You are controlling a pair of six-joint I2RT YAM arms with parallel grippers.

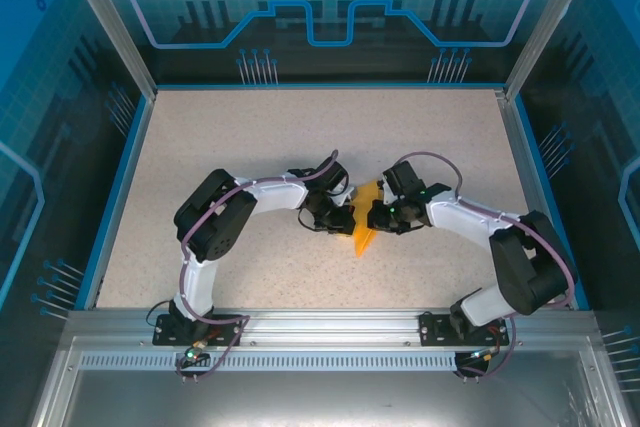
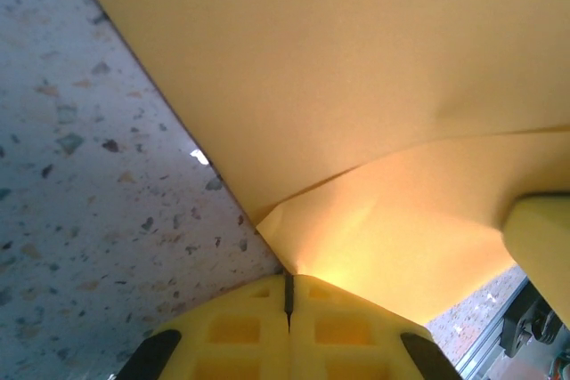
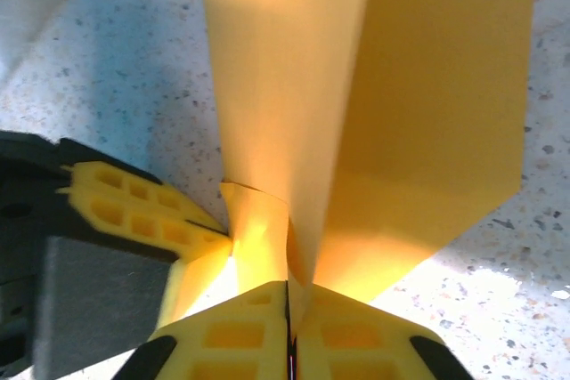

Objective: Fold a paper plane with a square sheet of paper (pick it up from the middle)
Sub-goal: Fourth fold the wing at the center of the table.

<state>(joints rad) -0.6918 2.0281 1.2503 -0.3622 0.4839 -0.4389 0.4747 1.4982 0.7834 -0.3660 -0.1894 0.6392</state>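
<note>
**Two-handed pinch on the folded dart: hazards and heading**

Left gripper point(image 2: 288, 295): jaws closed flat on an edge of the paper plane point(image 2: 356, 86), pads meeting with only a thin layer between them. Right gripper point(image 3: 288, 300): likewise clamped, here on the centre crease, from which two orange panels rise and spread. In the right wrist view the left gripper point(image 3: 134, 211) bites just beside it, with a small buckled flap between the two pinches. From above, both grippers point(image 1: 345, 219) point(image 1: 372, 217) meet over the middle of the table point(image 1: 250, 137), with the paper plane point(image 1: 364, 232) between them.

Hazards, as judged:
- The two pinches sit very close together, so any pull apart or twist of one wrist against the other would load that short span and could tear it or set a stray crease.
- The buckled flap could be pressed flat out of line, skewing the wings.
- If one gripper let go early, the thin sheet could swing on the other grip.

Heading: the long axis runs from the far side toward the arm bases, leaning slightly left, and the narrow tip points to the near edge
</note>
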